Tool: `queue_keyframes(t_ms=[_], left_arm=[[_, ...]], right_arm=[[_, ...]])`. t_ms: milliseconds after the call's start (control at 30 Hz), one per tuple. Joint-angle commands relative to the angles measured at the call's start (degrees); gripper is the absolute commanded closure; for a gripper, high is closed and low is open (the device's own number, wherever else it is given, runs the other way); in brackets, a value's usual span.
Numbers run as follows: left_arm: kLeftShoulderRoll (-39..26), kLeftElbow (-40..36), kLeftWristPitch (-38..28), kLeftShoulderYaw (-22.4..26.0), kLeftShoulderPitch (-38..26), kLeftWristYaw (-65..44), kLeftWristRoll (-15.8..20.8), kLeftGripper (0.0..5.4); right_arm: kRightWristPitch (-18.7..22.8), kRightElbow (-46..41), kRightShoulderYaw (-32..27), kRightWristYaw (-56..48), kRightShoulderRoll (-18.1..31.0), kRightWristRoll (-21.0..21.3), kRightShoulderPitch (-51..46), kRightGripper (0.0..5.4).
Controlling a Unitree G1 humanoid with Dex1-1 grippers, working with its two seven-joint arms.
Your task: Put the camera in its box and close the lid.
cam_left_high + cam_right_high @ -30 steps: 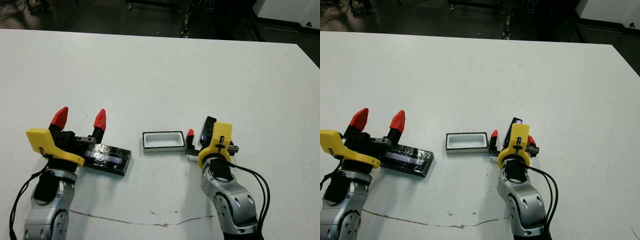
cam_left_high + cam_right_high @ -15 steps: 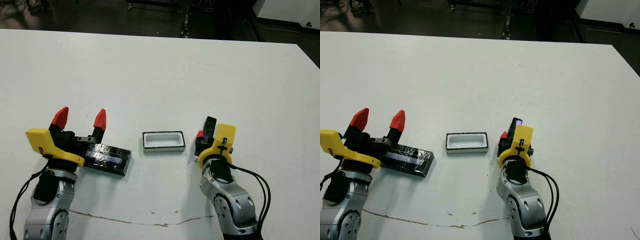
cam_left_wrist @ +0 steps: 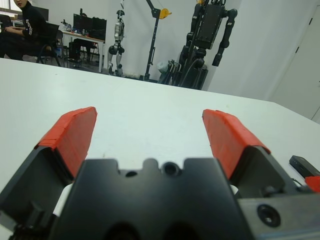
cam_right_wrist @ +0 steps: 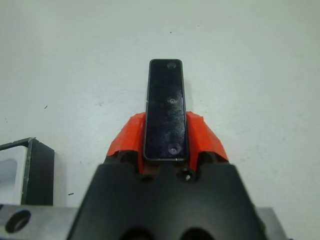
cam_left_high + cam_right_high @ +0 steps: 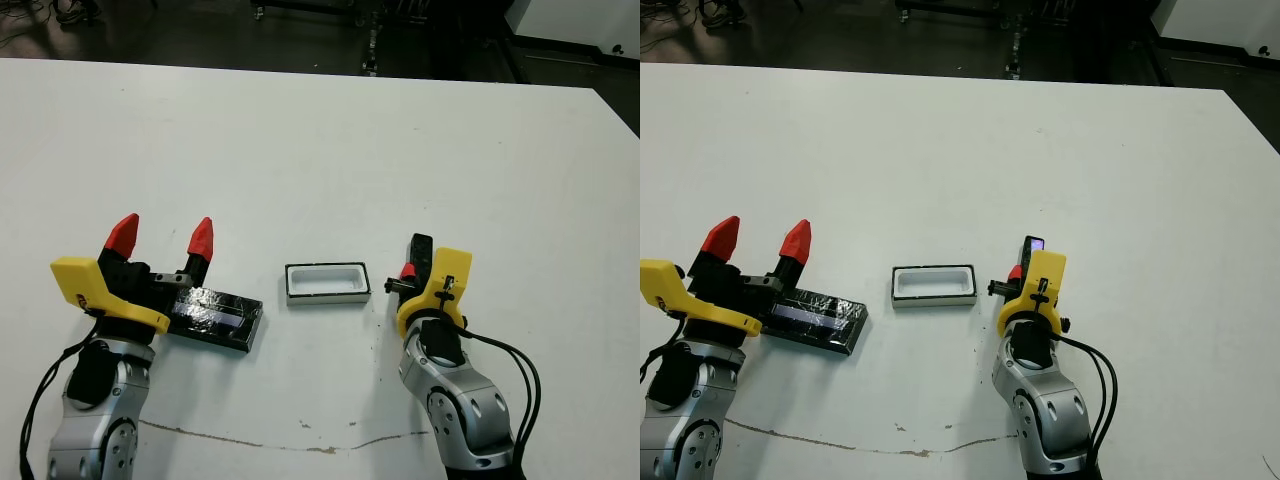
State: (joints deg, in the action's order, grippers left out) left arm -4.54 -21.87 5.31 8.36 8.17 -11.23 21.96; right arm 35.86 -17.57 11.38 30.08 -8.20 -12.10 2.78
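My right gripper point(image 4: 165, 145) sits low just right of the box point(image 5: 327, 282), clamped on the camera point(image 4: 165, 107). My left gripper point(image 5: 160, 238), fingers spread, hovers over the lid point(image 5: 215, 318). The box is empty.

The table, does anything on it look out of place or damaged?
The table top has a long crack near the front. The box sits open, the lid lies flat under the left gripper, and the camera is clamped in the right gripper.

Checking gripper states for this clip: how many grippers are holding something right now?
1. The right gripper is shut on the camera, right of the box. The left gripper is open over the lid, holding nothing.
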Motion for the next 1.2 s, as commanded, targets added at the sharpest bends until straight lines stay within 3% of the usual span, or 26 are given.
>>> queue_keyframes(t_ms=[33, 200, 333, 533, 700, 1000, 1200], left_arm=[[-0.45, -0.26, 0.55, -0.03, 0.43, -0.08, -0.07, 0.0], [-0.45, -0.22, 0.38, -0.12, 0.47, -0.11, -0.25, 0.0], [-0.27, -0.47, 0.6, -0.27, 0.45, 0.45, -0.64, 0.0], [-0.31, -0.49, 0.67, -0.51, 0.38, 0.58, -0.94, 0.0], [-0.28, -0.6, 0.66, -0.62, 0.37, 0.61, -1.02, 0.0], [-0.21, -0.83, 0.99, -0.57, 0.2, 1.09, -1.01, 0.0], [-0.22, -0.98, 1.16, -0.4, 0.11, 1.27, -0.9, 0.0]], right_arm=[[-0.08, 0.34, 0.56, -0.64, -5.06, 0.17, -2.64, 3.74], [-0.88, -3.67, 0.59, -5.98, 0.37, 0.94, -4.6, 3.74], [-1.99, -8.65, -3.33, -13.94, 5.76, 0.54, -5.25, 3.74], [0.72, -14.18, -11.95, -26.79, 14.82, -3.76, -1.67, 3.74], [2.79, -16.12, -15.63, -36.01, 21.64, -7.99, 2.0, 3.74], [9.56, -14.29, -16.7, -49.8, 33.59, -13.93, 12.66, 3.74], [9.39, -1.89, -14.2, -63.39, 38.24, -17.92, 21.84, 3.74]])
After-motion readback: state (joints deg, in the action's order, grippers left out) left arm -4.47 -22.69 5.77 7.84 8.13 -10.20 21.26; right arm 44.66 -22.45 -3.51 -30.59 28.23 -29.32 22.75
